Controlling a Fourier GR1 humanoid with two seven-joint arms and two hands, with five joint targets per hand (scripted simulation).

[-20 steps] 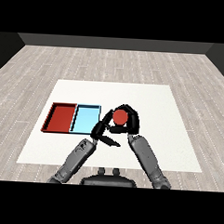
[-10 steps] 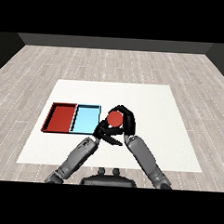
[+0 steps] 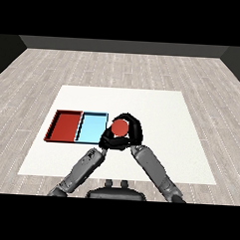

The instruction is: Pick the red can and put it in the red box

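Two black hands meet near the desk's front middle. The right hand (image 3: 133, 130) is curled round the red can (image 3: 120, 127), clamped on it just right of the blue tray (image 3: 91, 128). The left hand (image 3: 109, 141) sits below and left of the can, close against the right hand; whether its fingers are apart or together cannot be told. No writing or label can be read on the can or trays. The red tray (image 3: 67, 126) lies touching the blue tray's left side, near the white desk (image 3: 171, 124)'s left edge. Wide bare desk lies right of the hands and behind them.
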